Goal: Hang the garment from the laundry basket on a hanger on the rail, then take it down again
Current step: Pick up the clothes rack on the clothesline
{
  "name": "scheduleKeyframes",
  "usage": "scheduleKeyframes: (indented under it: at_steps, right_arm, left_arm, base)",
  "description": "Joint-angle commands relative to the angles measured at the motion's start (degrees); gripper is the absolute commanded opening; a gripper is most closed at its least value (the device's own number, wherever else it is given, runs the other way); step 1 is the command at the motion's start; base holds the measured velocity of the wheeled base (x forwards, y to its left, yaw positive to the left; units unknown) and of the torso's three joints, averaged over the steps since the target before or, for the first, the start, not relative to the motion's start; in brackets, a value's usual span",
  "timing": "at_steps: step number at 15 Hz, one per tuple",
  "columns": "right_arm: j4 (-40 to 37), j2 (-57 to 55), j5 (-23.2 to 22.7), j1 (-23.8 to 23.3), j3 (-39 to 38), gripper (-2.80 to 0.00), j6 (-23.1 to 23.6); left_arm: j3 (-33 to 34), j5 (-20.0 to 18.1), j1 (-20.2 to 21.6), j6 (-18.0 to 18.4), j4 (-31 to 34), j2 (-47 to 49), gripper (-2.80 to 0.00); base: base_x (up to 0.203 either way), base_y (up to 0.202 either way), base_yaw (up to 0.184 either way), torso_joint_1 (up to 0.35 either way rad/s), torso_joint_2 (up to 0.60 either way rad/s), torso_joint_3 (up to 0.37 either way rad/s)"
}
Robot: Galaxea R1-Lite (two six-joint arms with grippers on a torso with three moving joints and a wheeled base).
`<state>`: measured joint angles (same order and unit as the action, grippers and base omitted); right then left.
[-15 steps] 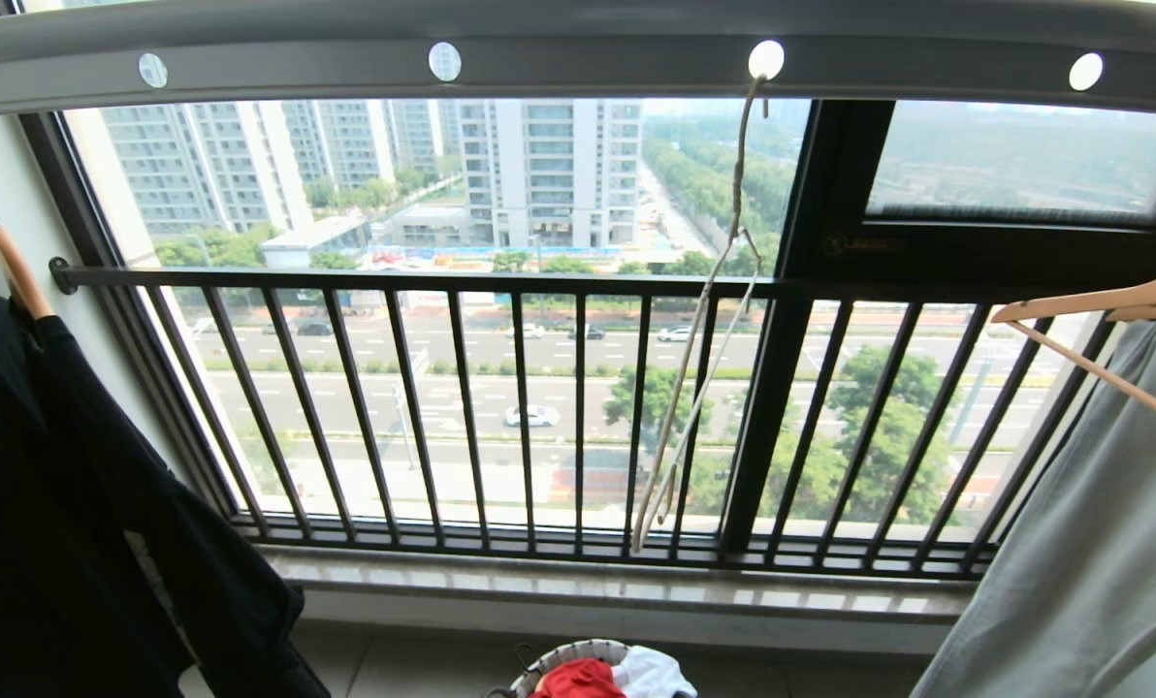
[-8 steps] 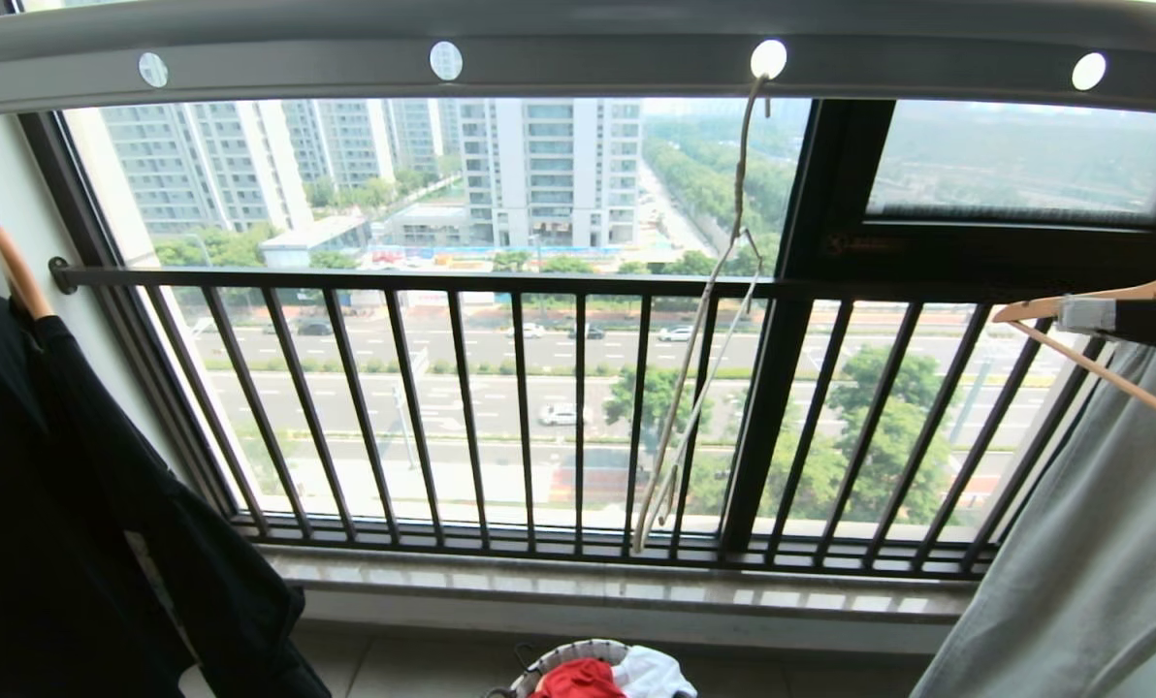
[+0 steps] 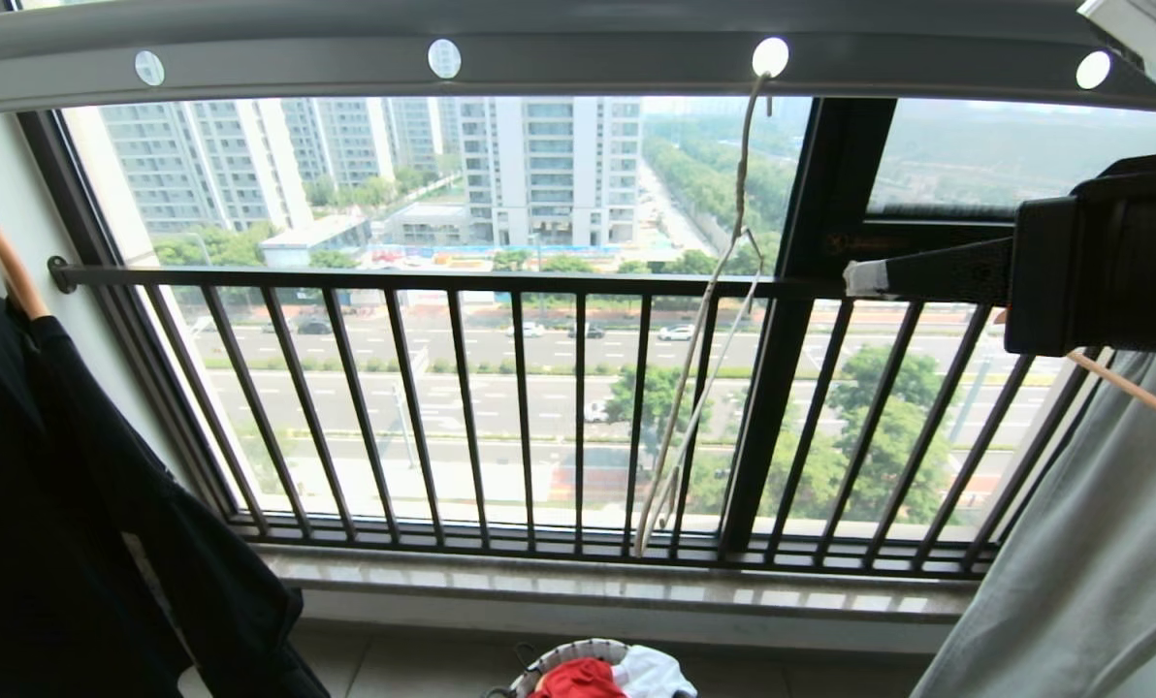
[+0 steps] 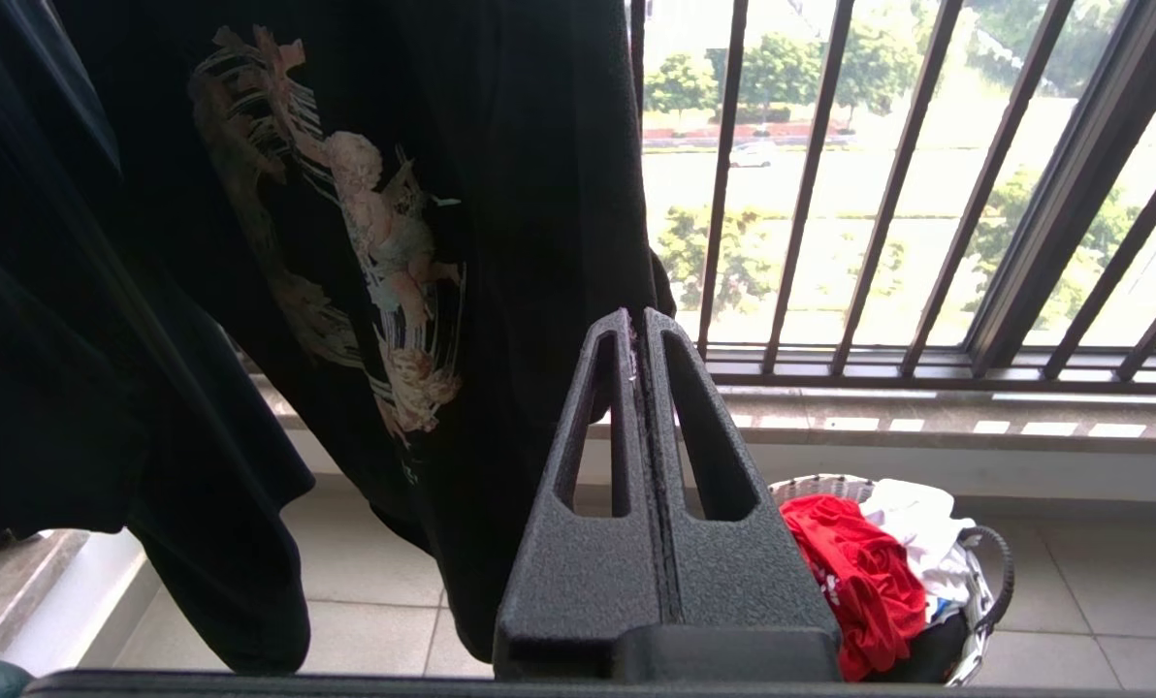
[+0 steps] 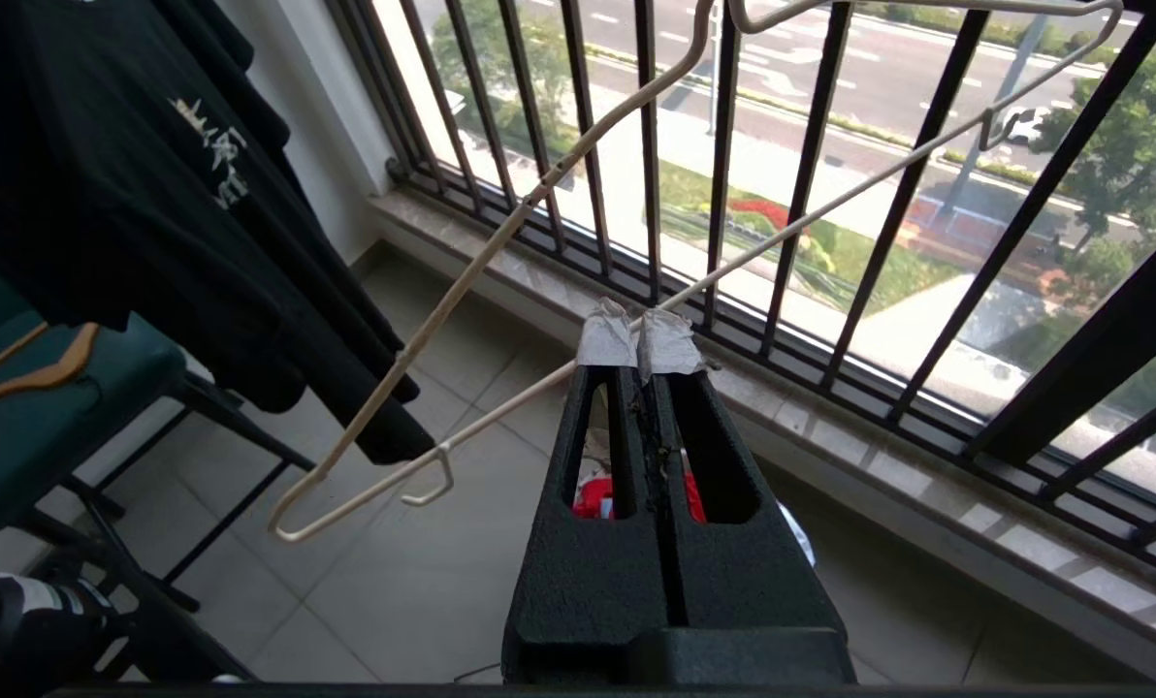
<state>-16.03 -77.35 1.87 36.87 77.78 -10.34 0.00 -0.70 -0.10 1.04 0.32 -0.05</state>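
The red garment [image 3: 578, 679] lies crumpled in the laundry basket [image 3: 566, 652] on the floor below the window. The thin whitish hanger [image 3: 699, 330] hangs by its hook from a hole in the pale grey rail [image 3: 578, 68] overhead. My right gripper [image 3: 854, 278] reaches in from the right at window-railing height, shut and empty, its taped tips some way right of the hanger. In the right wrist view the hanger [image 5: 500, 242] crosses just beyond the gripper [image 5: 639, 339]. My left gripper [image 4: 636, 325] is shut and empty, low down, left of the basket [image 4: 811, 485] and garment [image 4: 850, 572].
A black printed T-shirt [image 3: 74, 504] hangs at the left. A pale grey-green garment [image 3: 1082, 562] hangs on a wooden hanger at the right, behind my right arm. The dark barred window railing [image 3: 539, 281] stands behind the hanger. A white cloth [image 3: 651, 671] shares the basket. A green chair [image 5: 45, 388] stands further back.
My right arm has come up into the head view from the right and stretched left towards the hanger, now covering the wooden hanger's end. The left arm has kept still.
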Motion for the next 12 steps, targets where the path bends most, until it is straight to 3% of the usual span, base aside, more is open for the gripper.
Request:
scheduleKeyframes:
  at_steps: [1, 3, 4, 8, 12]
  right_arm:
    - [-0.05, -3.91, 3.43, 5.27, 1.1, -2.8, -0.16]
    - [0.24, -4.9, 6.22, 7.77, 1.57, -2.8, -0.21]
    - [0.29, -5.38, 7.66, 9.0, 2.2, 0.0, -0.2]
    - [0.19, -11.0, 12.77, 10.17, 7.39, 0.0, -0.21]
    - [0.16, -15.59, 22.67, 12.17, 9.14, 0.0, -0.21]
  left_arm:
    - [0.0, 0.0, 0.01, 0.02, 0.03, 0.05, -2.8]
    - [0.0, 0.0, 0.01, 0.02, 0.03, 0.05, -2.8]
    - [0.0, 0.0, 0.01, 0.02, 0.03, 0.05, -2.8]
    - [0.0, 0.0, 0.01, 0.02, -0.06, 0.05, -2.8]
    - [0.0, 0.0, 0.01, 0.02, -0.06, 0.05, -2.8]
  base:
    - [0.0, 0.0, 0.0, 0.0, 0.0, 0.0]
    - [0.0, 0.0, 0.0, 0.0, 0.0, 0.0]
    - [0.0, 0.0, 0.0, 0.0, 0.0, 0.0]
    - [0.0, 0.0, 0.0, 0.0, 0.0, 0.0]
    - [0.0, 0.0, 0.0, 0.001, 0.0, 0.023]
